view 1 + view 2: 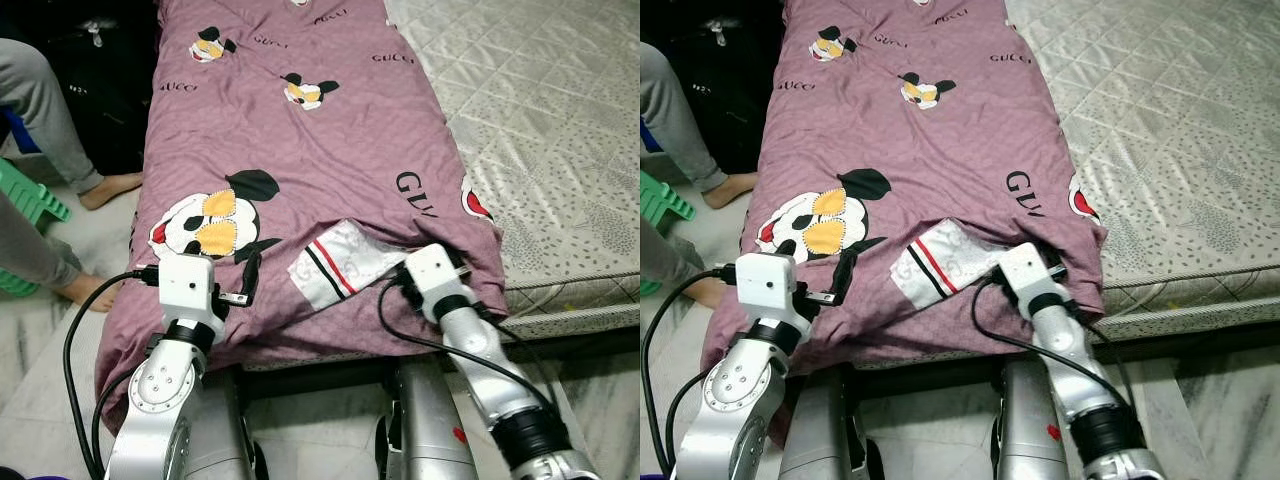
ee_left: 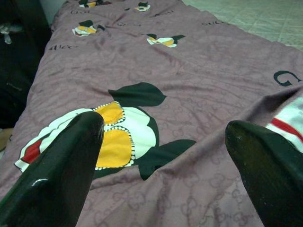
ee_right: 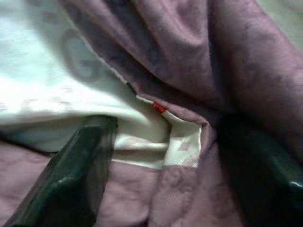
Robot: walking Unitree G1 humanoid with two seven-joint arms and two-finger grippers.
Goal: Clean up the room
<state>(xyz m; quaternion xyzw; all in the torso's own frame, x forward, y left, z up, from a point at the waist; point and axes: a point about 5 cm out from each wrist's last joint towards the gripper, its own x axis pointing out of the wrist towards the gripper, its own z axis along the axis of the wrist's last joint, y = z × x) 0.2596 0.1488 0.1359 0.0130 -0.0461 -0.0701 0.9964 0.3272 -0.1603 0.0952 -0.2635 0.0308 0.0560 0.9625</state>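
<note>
I am standing at the foot of a bed, both silver arms reaching over the near edge of a purple quilt (image 1: 330, 150) that is lying lengthwise along the mattress. My left gripper (image 2: 165, 165) is hovering low over the quilt's near left part, its two black fingers (image 2: 57, 165) spread wide apart and holding nothing, with a large cartoon mouse print (image 1: 210, 222) lying just beyond the tips. My right gripper (image 3: 161, 161) is pushing into the quilt's near right corner, where the fabric is bunching into folds; its fingers (image 3: 71, 179) are parted on either side of a fold where the purple cloth is meeting a turned-back white patch of lining (image 1: 338, 265) with a red and black stripe. I cannot tell whether those fingers are actually gripping the cloth. Black cables are looping from both of my wrists.

Farther up, the quilt is stretching away with smaller mouse prints and dark lettering. To its right, the pale quilted mattress cover (image 1: 560, 130) is lying bare. At the left, beside the bed, a person's legs in grey trousers (image 1: 40, 110) and bare feet are resting on the floor near a green stool (image 1: 30, 200).
</note>
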